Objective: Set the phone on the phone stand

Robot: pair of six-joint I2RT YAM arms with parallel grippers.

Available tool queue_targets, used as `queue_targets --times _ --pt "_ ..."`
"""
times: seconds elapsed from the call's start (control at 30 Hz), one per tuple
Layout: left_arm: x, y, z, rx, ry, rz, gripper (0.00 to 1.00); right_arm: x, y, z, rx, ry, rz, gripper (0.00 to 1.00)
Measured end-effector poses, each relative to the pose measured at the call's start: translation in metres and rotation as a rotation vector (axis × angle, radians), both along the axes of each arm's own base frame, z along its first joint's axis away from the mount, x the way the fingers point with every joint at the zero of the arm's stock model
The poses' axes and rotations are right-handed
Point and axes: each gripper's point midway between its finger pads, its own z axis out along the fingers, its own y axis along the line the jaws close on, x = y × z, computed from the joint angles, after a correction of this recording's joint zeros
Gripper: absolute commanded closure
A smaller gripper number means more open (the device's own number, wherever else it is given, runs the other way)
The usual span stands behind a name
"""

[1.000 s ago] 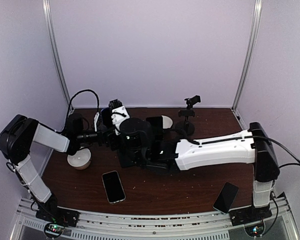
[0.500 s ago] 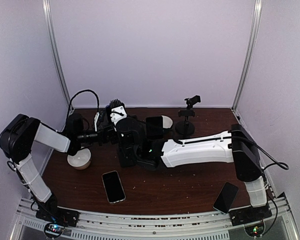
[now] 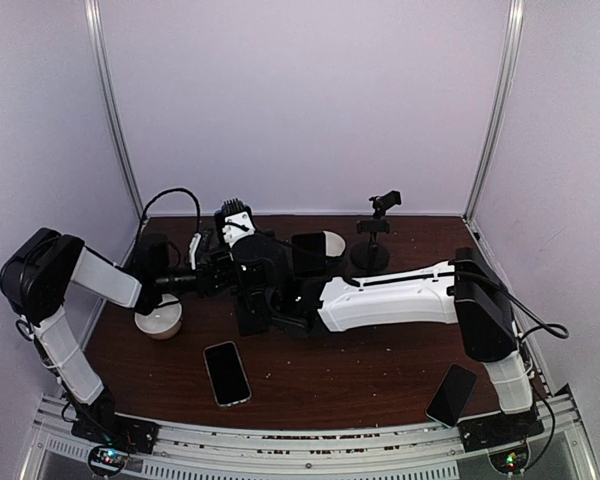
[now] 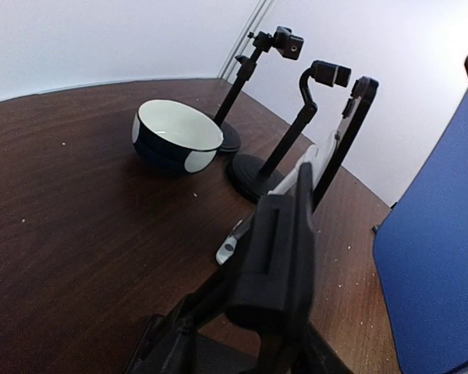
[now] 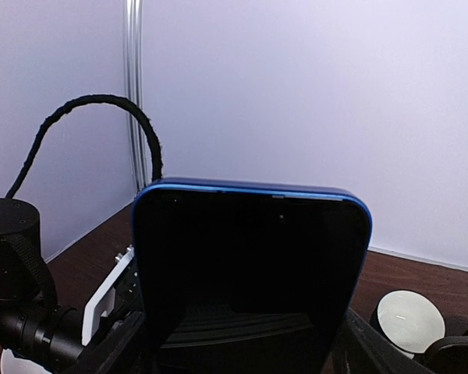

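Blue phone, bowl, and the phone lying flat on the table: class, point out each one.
blue phone (image 5: 249, 269), right wrist view, middle of its dark screen.
bowl (image 4: 175, 125), left wrist view, white inside.
flat phone (image 3: 226, 373), top view, middle of its face.

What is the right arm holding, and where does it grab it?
The right gripper holds the blue phone by its lower side edges.

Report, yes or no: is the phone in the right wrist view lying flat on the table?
No, the phone stands upright, its blue-rimmed top edge pointing up, above the table.
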Motion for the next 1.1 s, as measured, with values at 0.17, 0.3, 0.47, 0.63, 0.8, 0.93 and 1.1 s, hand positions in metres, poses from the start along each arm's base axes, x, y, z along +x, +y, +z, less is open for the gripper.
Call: queue_targets --times 0.17,0.3,0.47,0.63,0.8,0.93,1.1 --pt "-0.003 0.006 0.017 0.005 -0.039 0.033 0.43 -0.001 0.001 0.000 0.018 0.008 0.002 0.45" --pt "-0.002 0.014 0.044 0.018 -0.113 0.076 0.40 -0.001 0.001 -0.001 0.031 0.014 0.001 0.46" --pt "0.003 0.034 0.058 0.056 -0.129 0.161 0.38 -0.001 0.000 0.000 0.043 0.019 -0.011 0.47" --pt "0.013 0.065 0.065 0.091 -0.111 0.313 0.29 0.001 0.006 0.003 0.058 0.007 -0.047 0.47" --pt "0.020 0.087 0.064 0.152 -0.091 0.451 0.03 0.004 0.011 -0.015 0.018 0.002 -0.083 0.47" --pt "0.024 0.100 0.046 0.217 -0.031 0.527 0.02 0.008 0.017 -0.033 -0.020 0.005 -0.096 0.47" --pt "0.024 0.108 0.035 0.261 0.000 0.561 0.02 0.011 0.022 -0.048 -0.061 0.011 -0.113 0.47"
